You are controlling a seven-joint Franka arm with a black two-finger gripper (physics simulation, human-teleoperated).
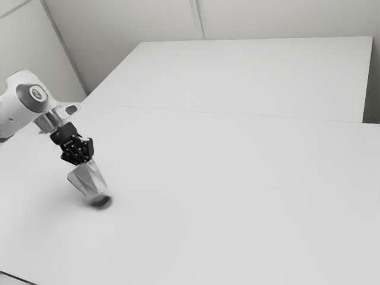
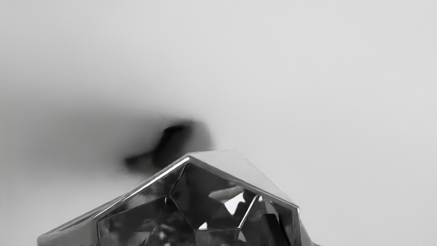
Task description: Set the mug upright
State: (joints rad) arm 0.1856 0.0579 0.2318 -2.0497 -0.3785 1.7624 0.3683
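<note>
Leaning at a slant, the mug (image 1: 89,180) sits at the lower left of the exterior view, just below the gripper (image 1: 86,161) and touching it, well over toward that view's left side. The arm (image 1: 22,102) reaches in from the left edge. The gripper is clamped on the mug. In the wrist view the rim (image 2: 143,187) lies close to my hand and the faceted inner wall (image 2: 211,198) shows, so the mouth faces back toward me. The base end points down toward the lower right of the exterior view, with a dark shadow (image 1: 101,202) next to it on the table (image 1: 237,190).

I judge the task partly done: the mouth is on the upper side, but the mug is tilted, not upright. What seems left is to bring it to vertical, get its base flat on the table and release it. Letting go at this slant could tip it over.
</note>
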